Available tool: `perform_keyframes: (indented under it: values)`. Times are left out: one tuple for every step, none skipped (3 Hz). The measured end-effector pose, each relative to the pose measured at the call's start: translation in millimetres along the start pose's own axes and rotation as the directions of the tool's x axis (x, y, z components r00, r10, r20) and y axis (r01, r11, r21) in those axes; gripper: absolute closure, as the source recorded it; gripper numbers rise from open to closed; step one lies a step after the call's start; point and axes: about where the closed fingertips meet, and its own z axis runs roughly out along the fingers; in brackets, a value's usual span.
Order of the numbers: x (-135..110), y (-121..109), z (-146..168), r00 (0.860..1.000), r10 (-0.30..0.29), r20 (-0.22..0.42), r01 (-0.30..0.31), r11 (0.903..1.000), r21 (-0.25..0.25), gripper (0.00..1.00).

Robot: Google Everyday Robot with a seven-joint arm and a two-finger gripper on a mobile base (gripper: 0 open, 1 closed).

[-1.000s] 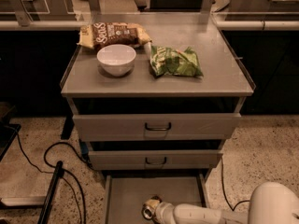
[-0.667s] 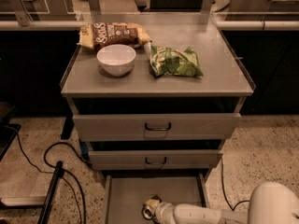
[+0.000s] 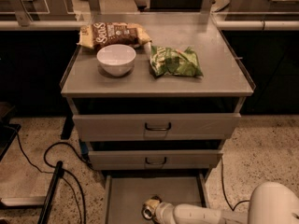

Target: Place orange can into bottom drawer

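Note:
The bottom drawer [image 3: 126, 197] is pulled out, showing its flat grey floor. My white arm reaches in from the lower right, and the gripper [image 3: 156, 210] sits low over the drawer floor near the front. A small orange-brown can [image 3: 150, 206] with a silvery round end lies right at the gripper's tip, inside the drawer. The arm hides part of the can, so I cannot tell whether it rests on the floor or is held.
On the cabinet top stand a white bowl [image 3: 116, 58], a green snack bag [image 3: 175, 62] and a brown snack bag [image 3: 113, 33]. The two upper drawers [image 3: 156, 126] are closed. Black cables [image 3: 51, 160] trail on the speckled floor to the left.

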Motion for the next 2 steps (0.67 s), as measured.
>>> perform_keyframes:
  values:
    - [0.0,0.0,0.0,1.000,0.000,0.000,0.000,1.0000,0.000,0.11]
    - [0.1,0.0,0.1,1.000,0.000,0.000,0.000,1.0000,0.000,0.00]
